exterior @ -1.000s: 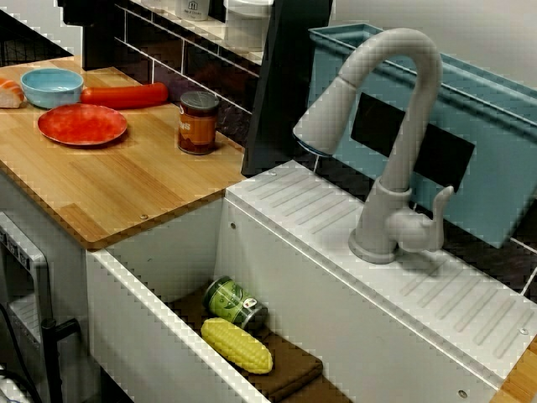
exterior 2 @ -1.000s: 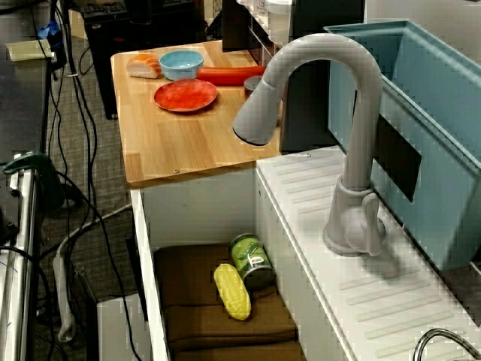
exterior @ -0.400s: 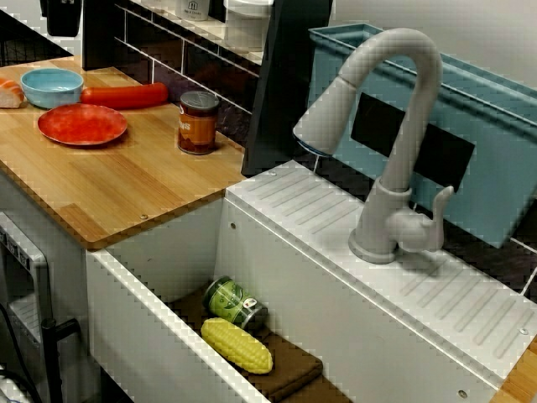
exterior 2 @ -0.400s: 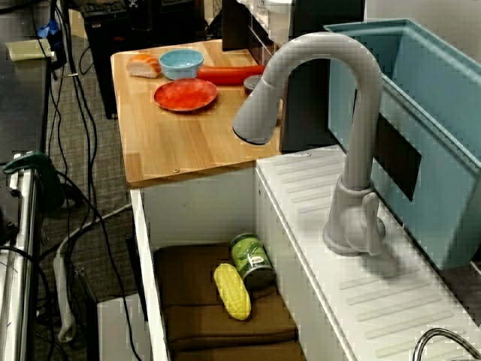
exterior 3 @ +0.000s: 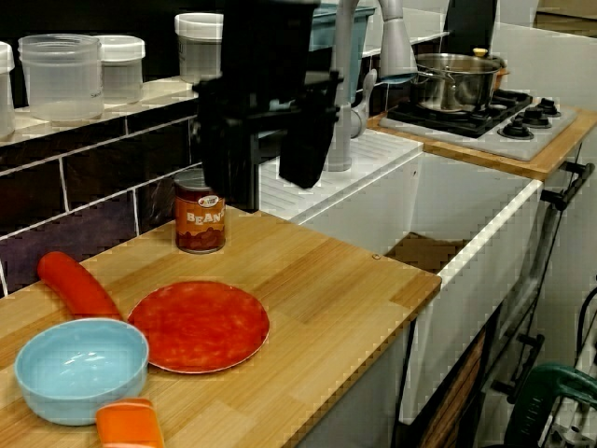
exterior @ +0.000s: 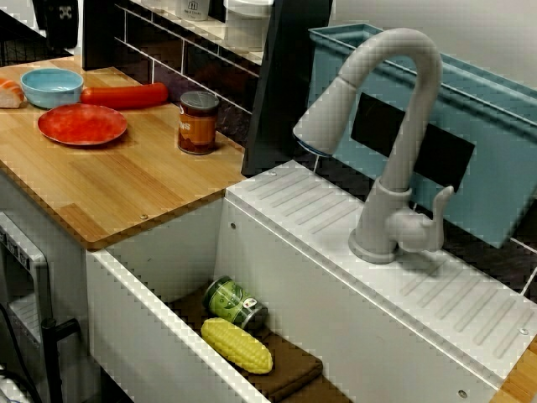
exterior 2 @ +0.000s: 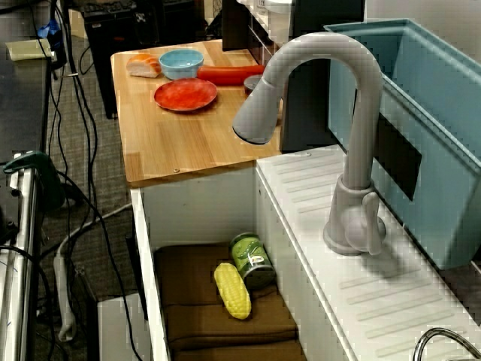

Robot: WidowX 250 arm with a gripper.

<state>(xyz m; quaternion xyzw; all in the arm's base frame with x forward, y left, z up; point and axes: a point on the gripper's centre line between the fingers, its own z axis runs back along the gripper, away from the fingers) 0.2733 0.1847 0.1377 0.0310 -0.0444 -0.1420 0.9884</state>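
Hovering open and empty, claw (exterior 3: 269, 177) hangs near table's (exterior 3: 354, 280) back edge; red sausage (exterior 3: 75, 285) below lies along that edge.

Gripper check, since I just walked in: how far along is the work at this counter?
Done, it seems: corn and a green can lie in the sink. In hand: nothing; the gripper hangs open and empty above the counter. Left, perhaps: the beans can, plate and bowl on the counter, none touched.
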